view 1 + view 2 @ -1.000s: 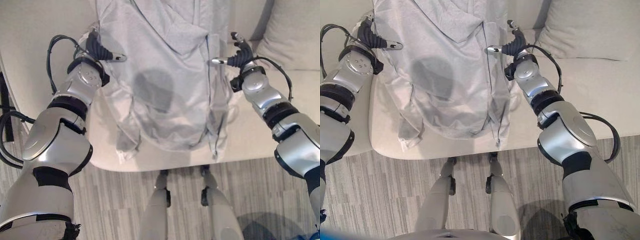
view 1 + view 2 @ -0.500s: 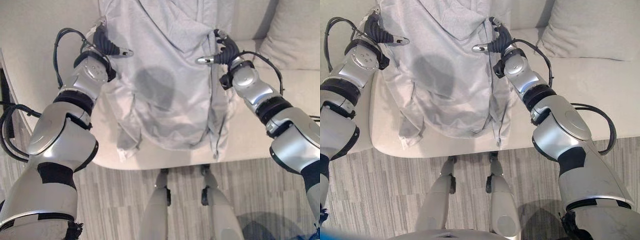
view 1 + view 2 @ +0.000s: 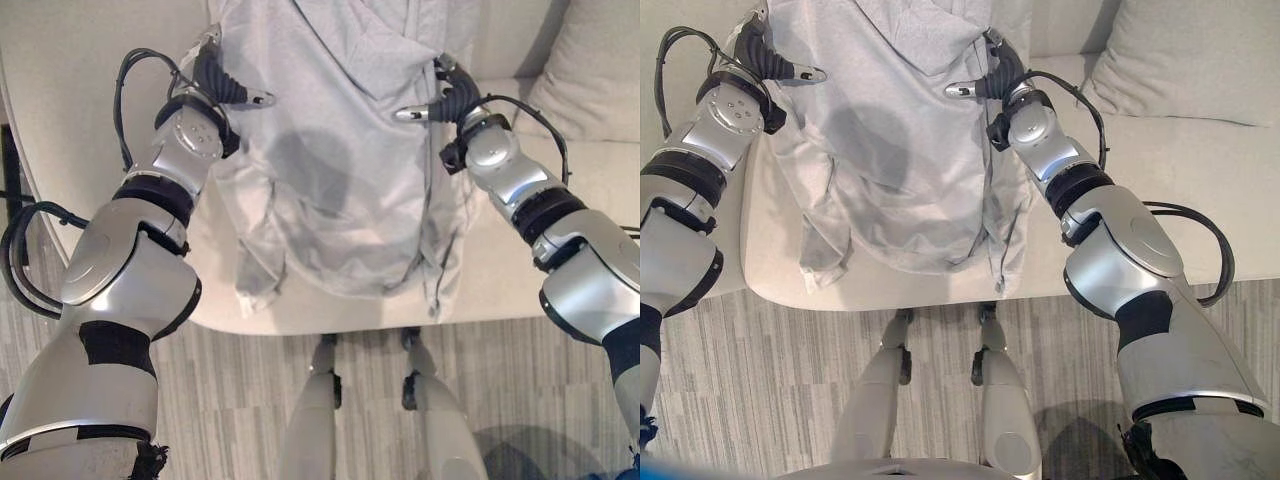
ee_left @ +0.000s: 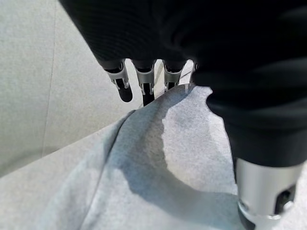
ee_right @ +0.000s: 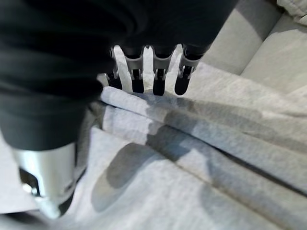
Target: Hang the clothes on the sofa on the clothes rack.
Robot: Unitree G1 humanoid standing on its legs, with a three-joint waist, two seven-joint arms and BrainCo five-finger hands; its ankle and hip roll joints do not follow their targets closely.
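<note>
Head views: grey hoodie (image 3: pixel 340 190) lies spread on the cream sofa (image 3: pixel 80 90), hem just short of the seat's front edge. My left robot hand (image 3: pixel 222 85) sits at its one shoulder edge, my right robot hand (image 3: pixel 992 80) at the other.

Left wrist view: fingers (image 4: pixel 123 86) are open over the fabric edge, not pinching it.

Right wrist view: fingers (image 5: pixel 158 79) are open over a fold, not gripping cloth.

You have a pale grey fabric cushion (image 3: pixel 1180 60) at the seat's right end and grey wood-grain plank flooring (image 3: pixel 240 400) in front.
</note>
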